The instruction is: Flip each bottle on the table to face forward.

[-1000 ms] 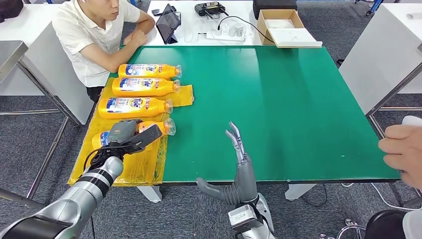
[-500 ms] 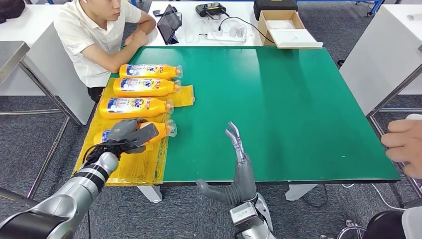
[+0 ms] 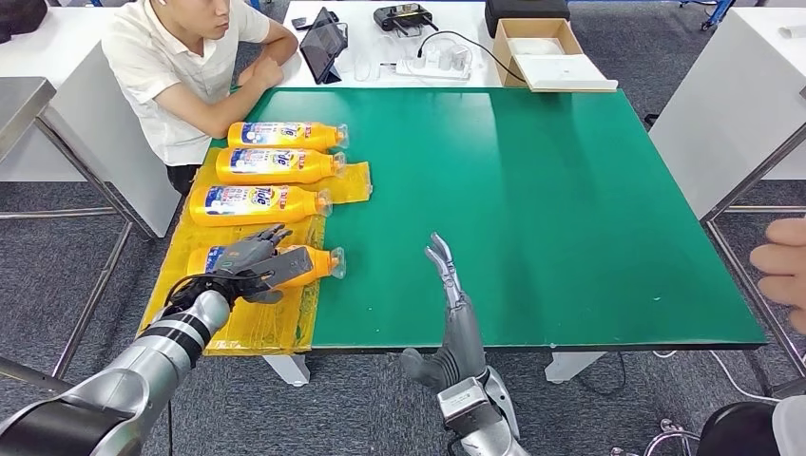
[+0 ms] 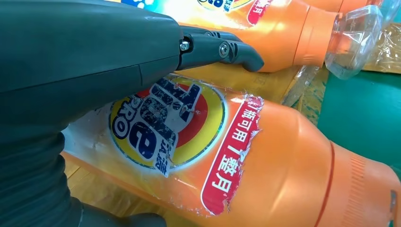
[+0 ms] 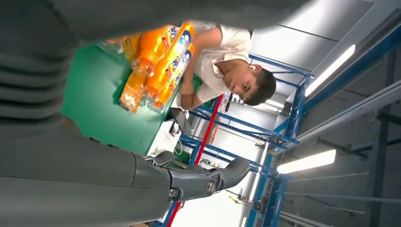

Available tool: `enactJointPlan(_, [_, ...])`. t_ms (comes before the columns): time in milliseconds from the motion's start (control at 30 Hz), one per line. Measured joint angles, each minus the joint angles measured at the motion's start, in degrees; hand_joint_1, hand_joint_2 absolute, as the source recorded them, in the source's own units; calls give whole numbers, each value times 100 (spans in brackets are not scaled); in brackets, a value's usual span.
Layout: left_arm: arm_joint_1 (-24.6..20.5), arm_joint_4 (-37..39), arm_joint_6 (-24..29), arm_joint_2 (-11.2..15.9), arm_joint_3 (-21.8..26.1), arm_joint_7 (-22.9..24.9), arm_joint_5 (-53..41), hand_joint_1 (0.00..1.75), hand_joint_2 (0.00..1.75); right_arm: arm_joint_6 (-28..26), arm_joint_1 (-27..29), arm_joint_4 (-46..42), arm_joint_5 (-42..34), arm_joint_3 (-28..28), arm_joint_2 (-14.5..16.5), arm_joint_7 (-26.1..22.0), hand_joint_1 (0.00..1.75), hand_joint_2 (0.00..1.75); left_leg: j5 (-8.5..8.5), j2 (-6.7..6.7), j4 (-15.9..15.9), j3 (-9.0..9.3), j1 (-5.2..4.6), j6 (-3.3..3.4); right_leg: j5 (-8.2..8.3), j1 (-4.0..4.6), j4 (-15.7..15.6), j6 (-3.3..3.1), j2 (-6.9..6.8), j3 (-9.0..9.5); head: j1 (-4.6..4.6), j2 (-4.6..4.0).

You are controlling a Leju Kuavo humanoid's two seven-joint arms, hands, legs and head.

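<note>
Several orange bottles lie in a row on a yellow plastic sheet (image 3: 276, 318) at the left of the green table (image 3: 532, 209). The far three (image 3: 282, 136) (image 3: 276, 165) (image 3: 255, 204) show their blue labels, caps to the right. My left hand (image 3: 252, 255) rests on top of the nearest bottle (image 3: 312, 261) with fingers spread, not wrapped round it. In the left wrist view that bottle (image 4: 265, 156) shows its printed label beneath my left hand (image 4: 85, 61). My right hand (image 3: 450, 280) is held upright and open over the table's front edge, holding nothing.
A person (image 3: 181, 66) sits at the far left corner, arms on the table edge. Another person's hand (image 3: 784, 271) shows at the right edge. A cardboard box (image 3: 537, 47), a tablet (image 3: 321, 47) and cables lie on the white desk behind.
The nearest bottle has rolled so its label faces up, and slid slightly right. My left hand's fingers have let go and spread over it. The right hand has barely moved.
</note>
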Motion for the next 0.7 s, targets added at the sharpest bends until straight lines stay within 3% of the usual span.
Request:
enactJointPlan(167, [8,11,79,-3,-13,-123,134,0,175,0,-5,49,-2,-2,1,0,0,0,1,0,0,1,0,0,0,0,1,0,0,0,1,1])
enactJointPlan(367, [208,-89,471,-11,48,-959,621,0,175,0,-1,98,-22,-5,-1,0,0,0,1,-1,0,-4,0,0,0,0,1,0,0,-6,0,-1])
enactJointPlan(567, [317,-171,483,-22,126,-1161,772,0,175,0,-2,118,-33,-7,-1,0,0,0,1,-1,0,-10,-1,0,0,-1,0,0,0,-10,1,1])
enactJointPlan(700, [492,-365,371,-43,279,-1686,1293,0,175,3,0,136,-42,-7,-1,0,0,0,1,-1,0,-12,0,0,0,0,0,0,0,-14,0,0])
